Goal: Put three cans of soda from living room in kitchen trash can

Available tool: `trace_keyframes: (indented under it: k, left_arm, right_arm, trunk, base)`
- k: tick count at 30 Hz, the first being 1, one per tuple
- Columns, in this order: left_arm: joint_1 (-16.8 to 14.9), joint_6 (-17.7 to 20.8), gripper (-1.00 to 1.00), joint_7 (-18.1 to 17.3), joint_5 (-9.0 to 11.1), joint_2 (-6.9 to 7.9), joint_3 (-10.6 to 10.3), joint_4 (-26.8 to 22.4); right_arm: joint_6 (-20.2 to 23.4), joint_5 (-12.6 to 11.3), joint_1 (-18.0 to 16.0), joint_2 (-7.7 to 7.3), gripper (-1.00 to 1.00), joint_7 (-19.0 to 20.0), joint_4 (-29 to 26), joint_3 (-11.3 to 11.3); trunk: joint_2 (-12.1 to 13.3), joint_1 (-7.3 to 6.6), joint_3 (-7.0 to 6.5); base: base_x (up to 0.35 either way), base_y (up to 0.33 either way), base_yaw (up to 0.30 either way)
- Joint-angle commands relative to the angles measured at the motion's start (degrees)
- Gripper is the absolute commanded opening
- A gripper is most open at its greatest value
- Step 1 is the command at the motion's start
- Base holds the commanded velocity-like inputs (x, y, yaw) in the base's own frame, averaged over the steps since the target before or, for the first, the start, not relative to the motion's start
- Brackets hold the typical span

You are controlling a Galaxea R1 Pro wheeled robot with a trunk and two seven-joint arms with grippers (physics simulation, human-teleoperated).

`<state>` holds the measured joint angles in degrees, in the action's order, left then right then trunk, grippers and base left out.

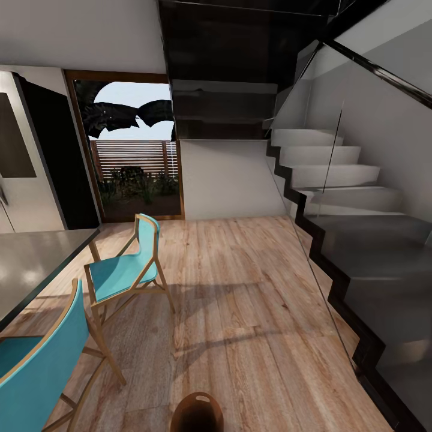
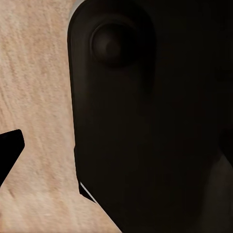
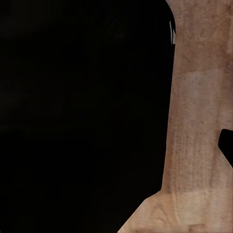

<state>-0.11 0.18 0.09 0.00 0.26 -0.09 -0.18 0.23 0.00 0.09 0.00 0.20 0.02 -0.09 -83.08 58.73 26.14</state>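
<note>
The tash can (image 1: 197, 413), a small round brown bin with a slot cut-out near its rim, stands on the wood floor at the bottom middle of the head view, partly cut off by the frame edge. The cans of soda are out of view. In the left wrist view a single dark fingertip (image 2: 8, 151) pokes in over the floor beside a large black part of the robot (image 2: 145, 121). The right wrist view has a similar dark fingertip (image 3: 227, 145) at its edge, next to a black mass (image 3: 82, 116). I cannot tell how the jaws stand.
Two teal chairs (image 1: 123, 270) (image 1: 36, 366) stand at a grey table (image 1: 30, 264) on the left. A stainless fridge (image 1: 21, 156) is at the far left. A wood-framed glass door (image 1: 135, 156) is ahead, and a dark staircase with a glass balustrade (image 1: 360, 252) rises on the right.
</note>
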Motion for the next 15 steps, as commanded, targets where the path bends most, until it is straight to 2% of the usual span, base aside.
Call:
trace_keyframes:
  k: [1, 15]
  left_arm:
    - [0.00, 0.00, 1.00, 0.00, 0.00, 0.00, 0.00, 0.00]
    - [0.02, 0.00, 1.00, 0.02, 0.00, -0.05, 0.00, 0.18]
  right_arm:
    - [-0.01, 0.00, 0.00, 0.00, 1.00, 0.01, 0.00, 0.00]
    - [-0.02, 0.00, 0.00, 0.00, 1.00, -0.02, 0.00, 0.00]
  trunk:
    - [0.00, 0.00, 0.00]
    - [0.00, 0.00, 0.00]
  base:
    - [0.000, 0.000, 0.000]
    - [0.000, 0.000, 0.000]
